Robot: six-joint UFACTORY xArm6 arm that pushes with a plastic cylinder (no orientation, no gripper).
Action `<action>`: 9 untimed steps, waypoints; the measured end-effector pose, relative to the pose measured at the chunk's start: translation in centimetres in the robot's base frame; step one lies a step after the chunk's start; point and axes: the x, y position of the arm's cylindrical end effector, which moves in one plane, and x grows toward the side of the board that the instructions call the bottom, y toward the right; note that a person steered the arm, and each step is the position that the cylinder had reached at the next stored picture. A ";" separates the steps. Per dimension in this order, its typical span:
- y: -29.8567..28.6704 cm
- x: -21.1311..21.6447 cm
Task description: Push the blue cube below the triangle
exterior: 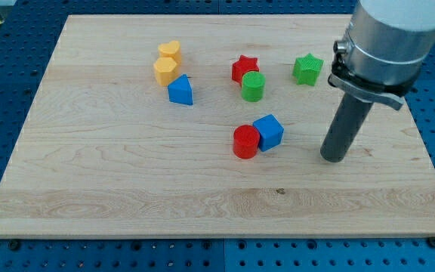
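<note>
The blue cube (269, 131) sits near the board's middle, touching a red cylinder (245, 141) on its left. The blue triangle (180, 90) lies up and to the left of the cube, just below the yellow blocks. My tip (333, 158) rests on the board to the right of the blue cube, a clear gap away and slightly lower in the view. The rod rises from it to the grey arm at the view's top right.
A yellow heart (170, 52) and a yellow hexagon (165, 71) sit above the triangle. A red star (244, 69), a green cylinder (253, 87) and a green star (307, 69) lie in the upper middle. The wooden board (127, 174) lies on a blue perforated table.
</note>
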 end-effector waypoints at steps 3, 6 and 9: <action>-6.1 -1.7; -8.4 -4.0; -7.4 -6.1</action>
